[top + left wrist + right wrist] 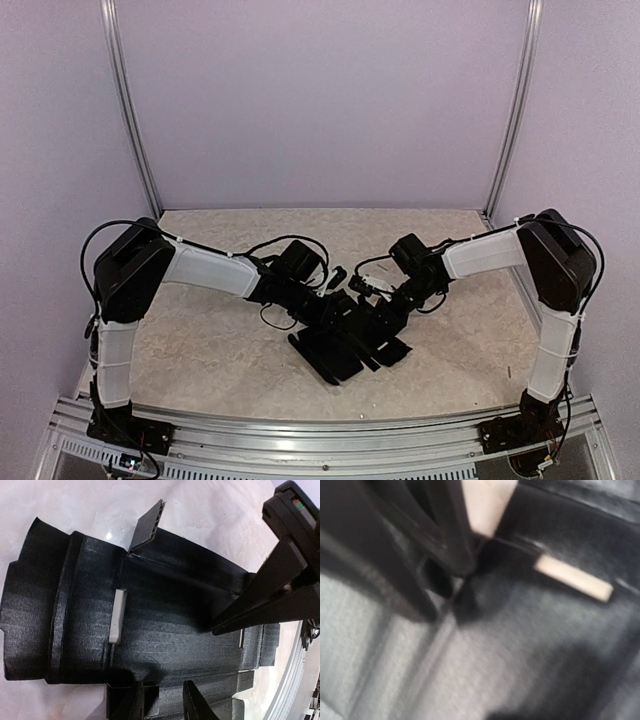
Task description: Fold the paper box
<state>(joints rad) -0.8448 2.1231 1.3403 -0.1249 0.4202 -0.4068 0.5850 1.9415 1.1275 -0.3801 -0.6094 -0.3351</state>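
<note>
Where the beige marbled counter (200, 350) lies under both arms, you have the matte black cardboard paper box (165, 630) spread mostly flat near its middle, with one small flap standing up. Your right claw (220, 625), pressed together, rests its tip on the sheet. Your left claw (162, 686) stands spread over one edge.

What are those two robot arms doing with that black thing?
They're folding a black paper box, which lies mostly flat on the table. The right end effector is shut, with its tip down on the cardboard. The left end effector sits at the sheet's edge with fingers apart. One small flap stands up.
</note>
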